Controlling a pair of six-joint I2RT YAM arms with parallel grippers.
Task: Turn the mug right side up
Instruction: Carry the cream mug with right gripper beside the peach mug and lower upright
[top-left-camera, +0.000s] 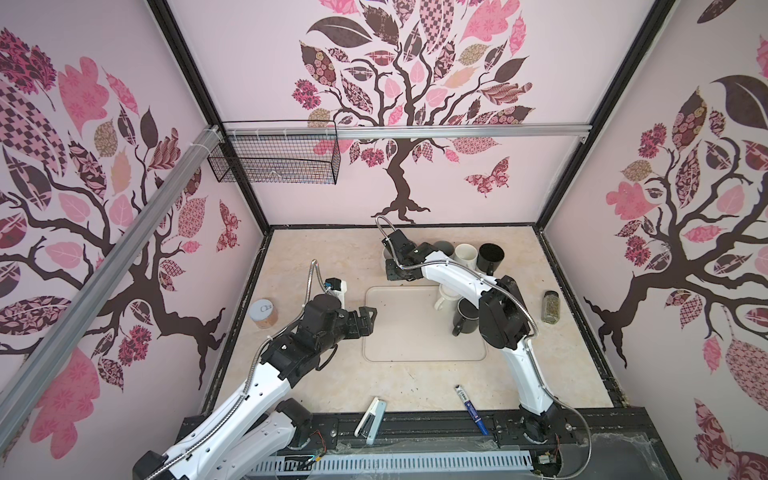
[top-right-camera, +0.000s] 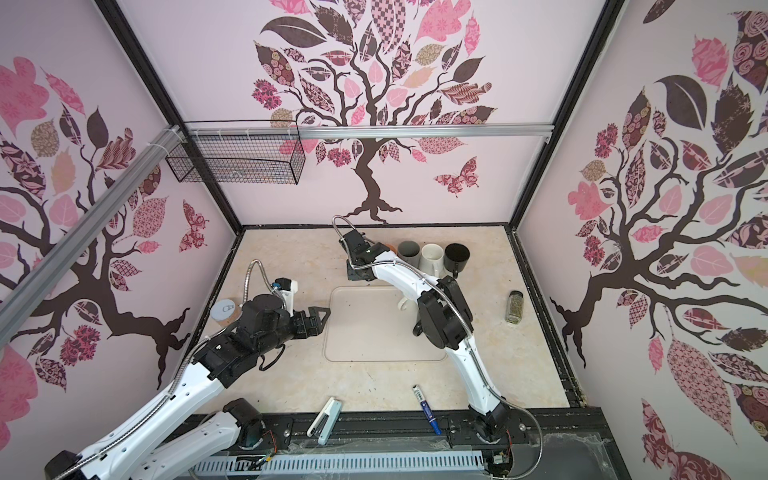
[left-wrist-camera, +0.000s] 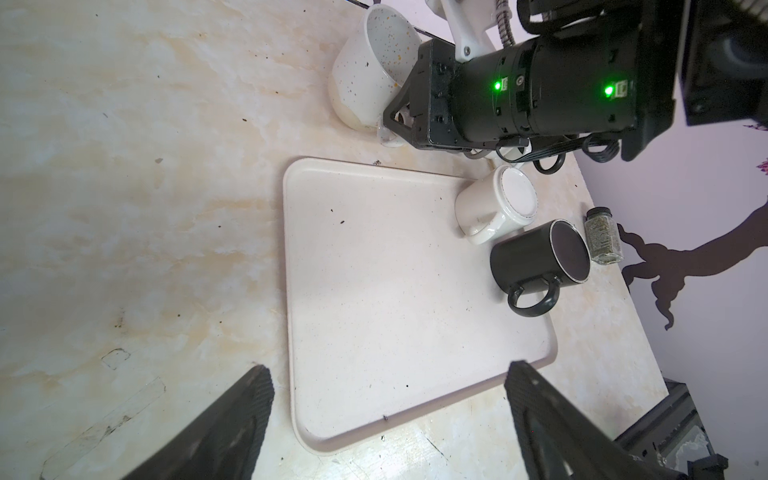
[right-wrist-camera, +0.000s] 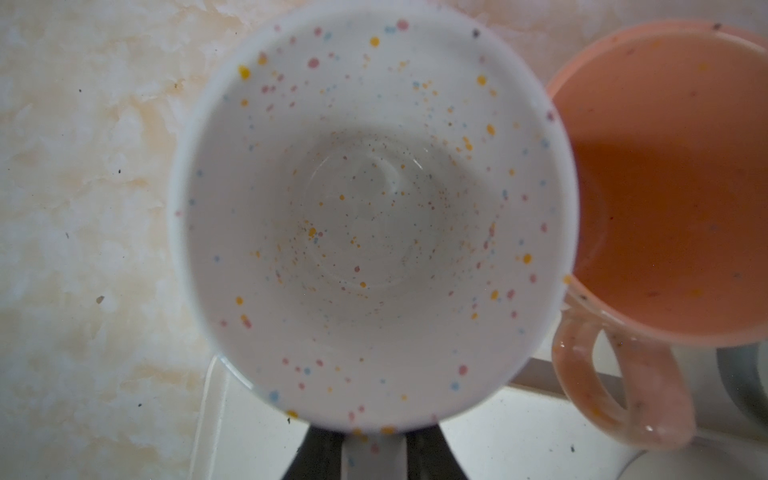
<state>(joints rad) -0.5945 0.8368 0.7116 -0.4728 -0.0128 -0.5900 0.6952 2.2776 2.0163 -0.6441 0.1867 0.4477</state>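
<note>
Right gripper (right-wrist-camera: 374, 446), largely cropped, clamps the handle of the speckled white ceramic mug (right-wrist-camera: 374, 216); left gripper (left-wrist-camera: 387, 370) stands released.

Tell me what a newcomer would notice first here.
The speckled white mug fills the right wrist view, mouth up beside a pink mug, with the right gripper shut on its handle. On the tray, a plain white mug and a black mug stand base up, the open left gripper hovering at its edge.
</note>
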